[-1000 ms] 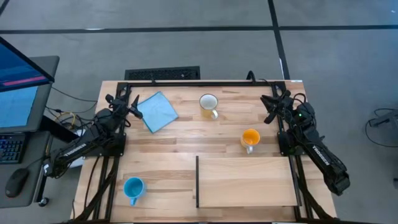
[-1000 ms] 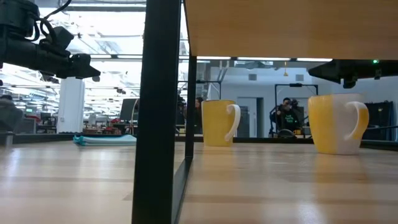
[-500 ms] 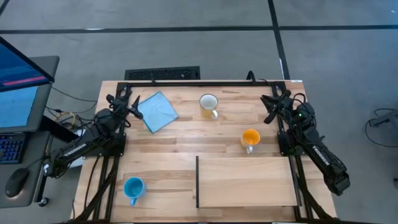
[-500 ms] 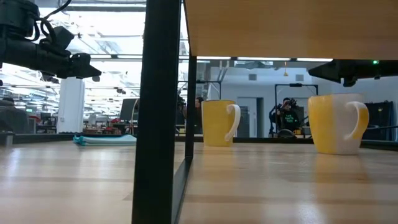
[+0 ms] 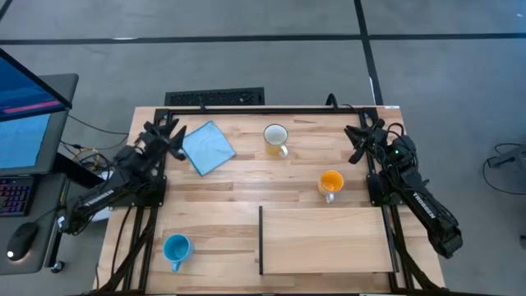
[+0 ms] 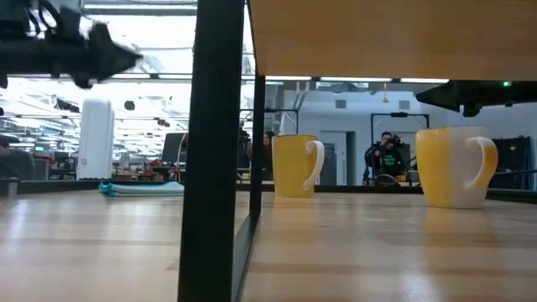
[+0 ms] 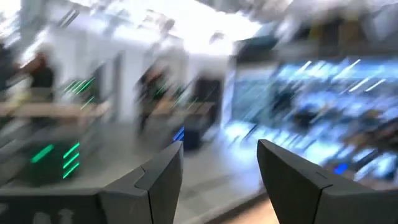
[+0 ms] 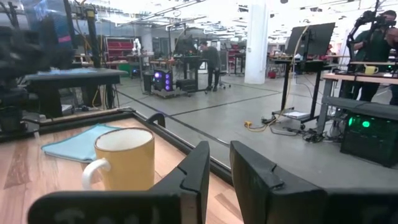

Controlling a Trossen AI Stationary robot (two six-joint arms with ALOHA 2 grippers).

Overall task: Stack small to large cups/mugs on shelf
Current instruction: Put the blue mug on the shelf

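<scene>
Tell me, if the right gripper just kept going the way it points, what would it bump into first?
Probably nothing on the table. The right gripper, jaws slightly apart, aims past the far table edge toward the open room floor. The yellowish mug sits off to one side of that line, though depth is hard to judge.

Grey concrete floor (image 5: 246,66) crossed by dark lines surrounds the table. A lit monitor (image 5: 29,107) stands left; white pillar (image 8: 256,43) and workbenches fill the bright hall.
</scene>
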